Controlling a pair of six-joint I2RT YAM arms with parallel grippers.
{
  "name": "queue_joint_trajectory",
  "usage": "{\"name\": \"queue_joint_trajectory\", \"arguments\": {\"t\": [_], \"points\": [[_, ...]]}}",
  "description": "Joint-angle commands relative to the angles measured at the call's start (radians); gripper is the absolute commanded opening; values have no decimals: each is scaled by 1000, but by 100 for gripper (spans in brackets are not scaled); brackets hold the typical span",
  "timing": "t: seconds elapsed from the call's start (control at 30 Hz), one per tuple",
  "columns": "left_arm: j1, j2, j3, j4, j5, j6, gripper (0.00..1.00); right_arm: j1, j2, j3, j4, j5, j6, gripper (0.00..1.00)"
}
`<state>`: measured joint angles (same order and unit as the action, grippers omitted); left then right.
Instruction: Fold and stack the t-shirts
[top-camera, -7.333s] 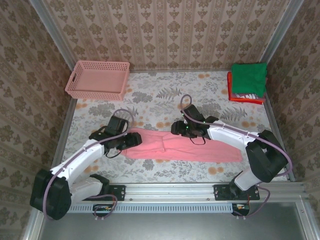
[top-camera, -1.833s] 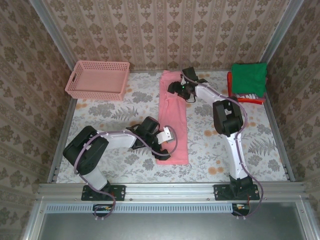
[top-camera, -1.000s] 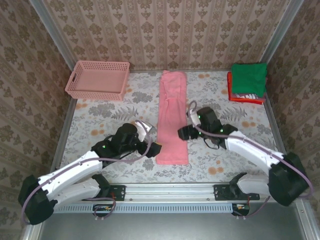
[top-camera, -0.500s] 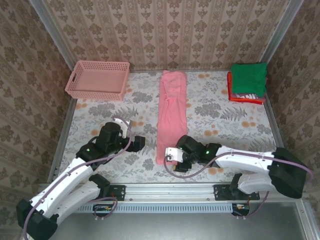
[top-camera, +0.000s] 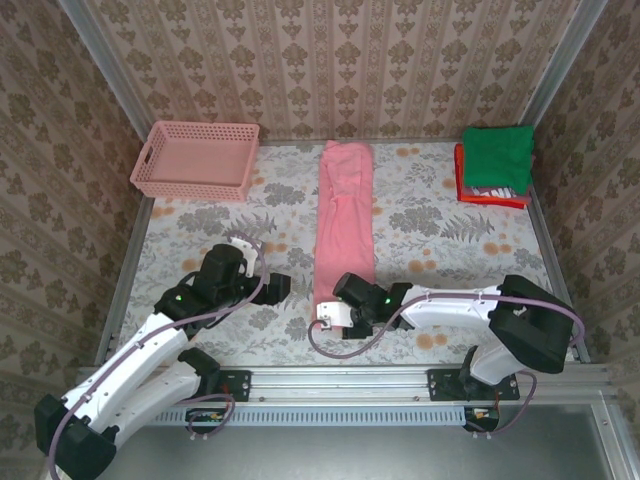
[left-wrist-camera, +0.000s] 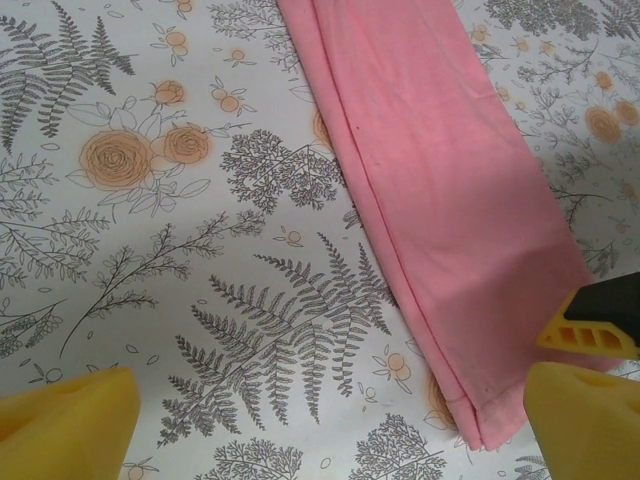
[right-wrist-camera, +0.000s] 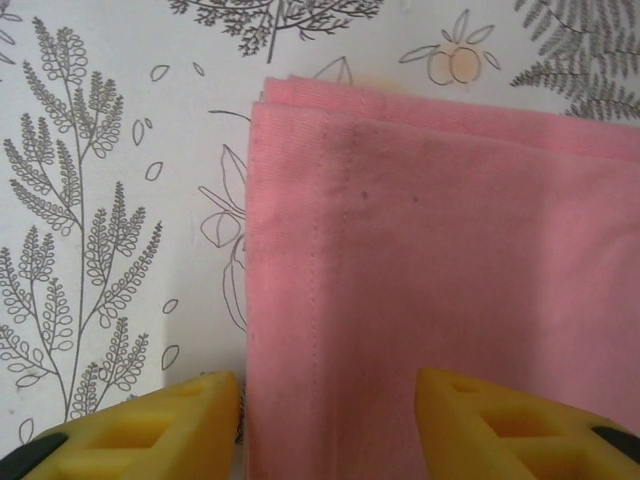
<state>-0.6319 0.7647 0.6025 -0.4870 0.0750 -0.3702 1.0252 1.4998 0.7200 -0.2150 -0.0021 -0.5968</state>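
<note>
A salmon-pink t-shirt (top-camera: 345, 215) lies folded into a long narrow strip, running from the back of the table toward the near edge. My right gripper (top-camera: 331, 317) is low at the strip's near end. In the right wrist view its yellow fingers (right-wrist-camera: 165, 425) stand apart, either side of the hemmed near corner of the pink t-shirt (right-wrist-camera: 440, 260), and do not pinch it. My left gripper (top-camera: 277, 288) hovers wide open just left of the strip, with bare cloth-covered table between its fingertips (left-wrist-camera: 70, 425); the pink t-shirt (left-wrist-camera: 440, 170) lies to its right. Folded t-shirts (top-camera: 496, 158), green on top, are stacked at the back right.
A pink lattice basket (top-camera: 195, 158) stands at the back left corner. The floral table covering (top-camera: 200, 235) lies bare to the left and right of the strip. Metal rails and patterned walls bound the table on all sides.
My right gripper has come down from beside the strip's middle to its near end, shifted left onto the corner, and its jaws have narrowed. My left gripper rose and opened wide.
</note>
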Motion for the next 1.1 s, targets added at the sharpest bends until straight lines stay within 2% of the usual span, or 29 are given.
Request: {"name": "queue_joint_trajectory", "arguments": {"t": [0.0, 0.17, 0.27, 0.33, 0.4, 0.6, 0.8, 1.07], "points": [[14, -5, -12, -6, 14, 16, 100, 18, 26, 32, -48, 11, -36, 50], [23, -5, -16, 0, 25, 19, 100, 27, 70, 57, -76, 21, -45, 48], [23, -10, -20, 8, 35, 25, 100, 27, 95, 73, -87, 33, -44, 39], [24, -12, -21, 9, 39, 29, 100, 27, 113, 77, -92, 48, -44, 37], [24, -11, -21, 7, 39, 30, 100, 28, 127, 75, -96, 65, -46, 31], [26, -16, -15, 14, 45, 53, 100, 27, 125, 75, -108, 73, -34, 1], [26, -54, -9, 27, 80, 160, 100, 26, 47, 85, -179, 93, -38, 0], [26, -90, 58, -62, 68, 299, 100, -16, -97, 124, -300, 67, -55, 0]]}}
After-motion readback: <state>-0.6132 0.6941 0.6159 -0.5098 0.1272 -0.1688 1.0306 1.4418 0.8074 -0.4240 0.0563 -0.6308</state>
